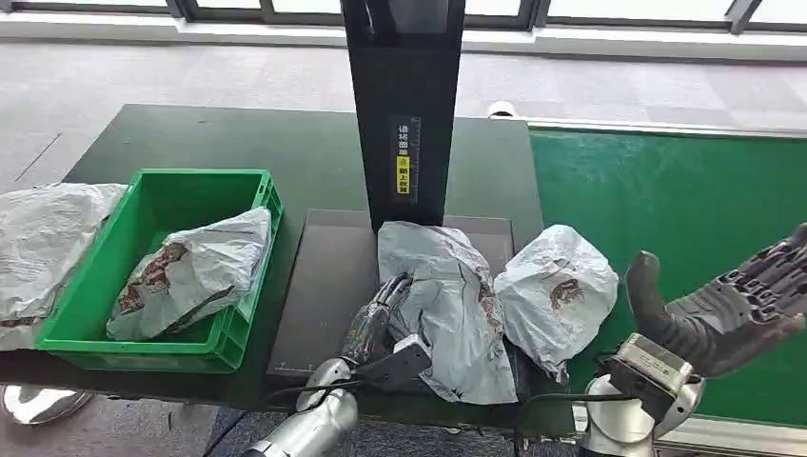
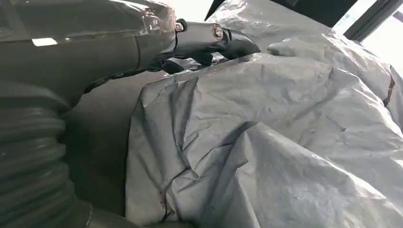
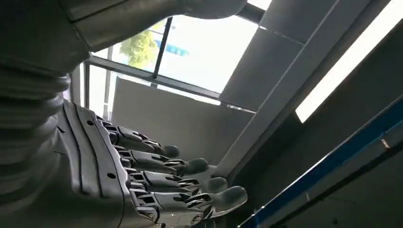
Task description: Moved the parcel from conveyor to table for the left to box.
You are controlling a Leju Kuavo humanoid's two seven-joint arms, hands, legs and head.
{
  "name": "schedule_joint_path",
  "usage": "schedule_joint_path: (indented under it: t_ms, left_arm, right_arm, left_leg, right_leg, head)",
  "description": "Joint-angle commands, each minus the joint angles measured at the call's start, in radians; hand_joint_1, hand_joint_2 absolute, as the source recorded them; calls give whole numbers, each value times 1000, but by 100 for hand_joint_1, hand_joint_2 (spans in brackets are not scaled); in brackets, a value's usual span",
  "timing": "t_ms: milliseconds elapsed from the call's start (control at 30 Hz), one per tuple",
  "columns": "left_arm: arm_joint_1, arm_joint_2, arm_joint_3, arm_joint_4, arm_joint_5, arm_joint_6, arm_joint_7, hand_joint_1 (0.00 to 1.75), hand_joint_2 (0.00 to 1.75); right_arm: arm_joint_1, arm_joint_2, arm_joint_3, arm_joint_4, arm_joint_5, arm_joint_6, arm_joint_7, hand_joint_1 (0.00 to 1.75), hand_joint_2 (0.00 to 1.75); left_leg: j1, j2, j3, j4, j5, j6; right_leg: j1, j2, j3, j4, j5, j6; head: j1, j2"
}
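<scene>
Parcel (image 1: 447, 305) lies on the table (image 1: 314, 162), long axis running away from the robot, left hand (image 1: 376, 319) touching its left side, grasp unclear; right hand (image 1: 733, 305) hovers spread, empty, over the conveyor (image 1: 685, 190).

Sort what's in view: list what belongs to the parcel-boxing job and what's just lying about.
Job:
- centre parcel, left hand against it
- second parcel at the belt edge
- green crate with a bagged parcel
- green conveyor
- right hand, open above the belt

Lying about:
- grey bag beside the crate
- black upright post
</scene>
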State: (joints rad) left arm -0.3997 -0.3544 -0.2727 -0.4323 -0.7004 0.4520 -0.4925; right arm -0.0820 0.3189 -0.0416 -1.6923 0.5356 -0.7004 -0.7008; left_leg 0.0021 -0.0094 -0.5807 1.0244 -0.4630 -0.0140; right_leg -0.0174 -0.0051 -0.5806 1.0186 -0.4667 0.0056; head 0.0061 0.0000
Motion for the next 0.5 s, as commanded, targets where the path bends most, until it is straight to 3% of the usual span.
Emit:
schedule_joint_path:
  t_ms: [33, 67, 500]
  left_arm:
    - [-9, 5, -54, 101, -6, -15, 10, 0, 175]
    - [-15, 9, -88, 112, -67, 21, 57, 175, 175]
    - [-15, 9, -88, 112, -67, 21, 57, 175, 175]
  right_arm:
    - [52, 30, -10, 7, -4, 2, 3, 0, 175]
    - [49, 30, -15, 20, -10, 2, 3, 0, 175]
    - [49, 30, -15, 20, -10, 2, 3, 0, 175]
  left_leg:
    - [0, 0, 1, -2, 0, 0]
    - [1, 0, 1, -3, 1, 0]
    - [0, 1, 2, -3, 1, 0]
  right_leg:
    - [1, 0, 1, -2, 1, 0]
    - [1, 0, 1, -4, 2, -1]
    - [1, 0, 2, -4, 2, -1]
  head:
    - [0, 0]
    - [0, 0]
    - [0, 0]
